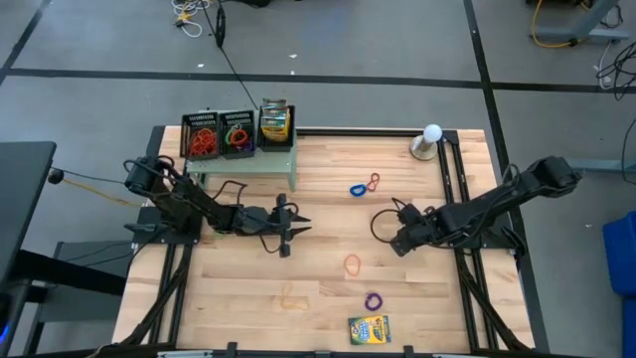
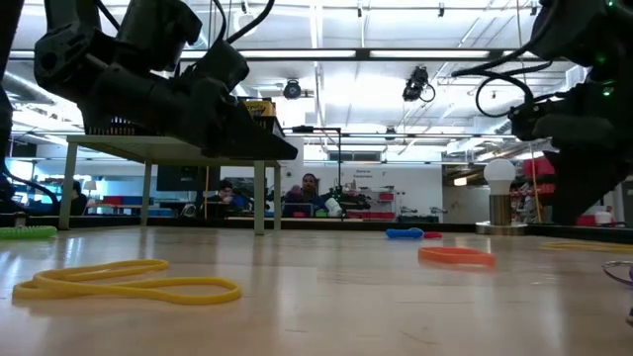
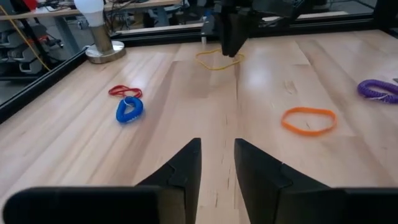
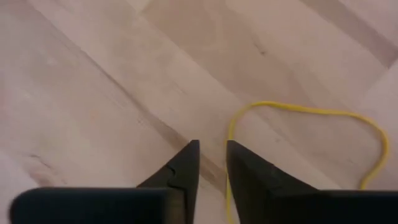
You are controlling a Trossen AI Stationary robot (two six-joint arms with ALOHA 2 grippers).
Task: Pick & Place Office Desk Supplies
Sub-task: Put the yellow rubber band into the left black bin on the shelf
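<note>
On the wooden table point(image 1: 318, 189), the right gripper point(image 4: 211, 163) hangs just above the boards with its fingers slightly parted and empty, a yellow rubber band point(image 4: 311, 134) lying just beside its tips. The left gripper point(image 3: 217, 165), parted and empty, is over bare wood, well apart from the orange band point(image 3: 308, 119).

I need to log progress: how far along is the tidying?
Done: two mesh trays on the green stand already hold bands, with a crayon box beside them. In hand: nothing; the right end effector hovers at a yellow band, the left end effector is empty. Left: blue, red, orange and purple bands, plus another crayon box.
</note>
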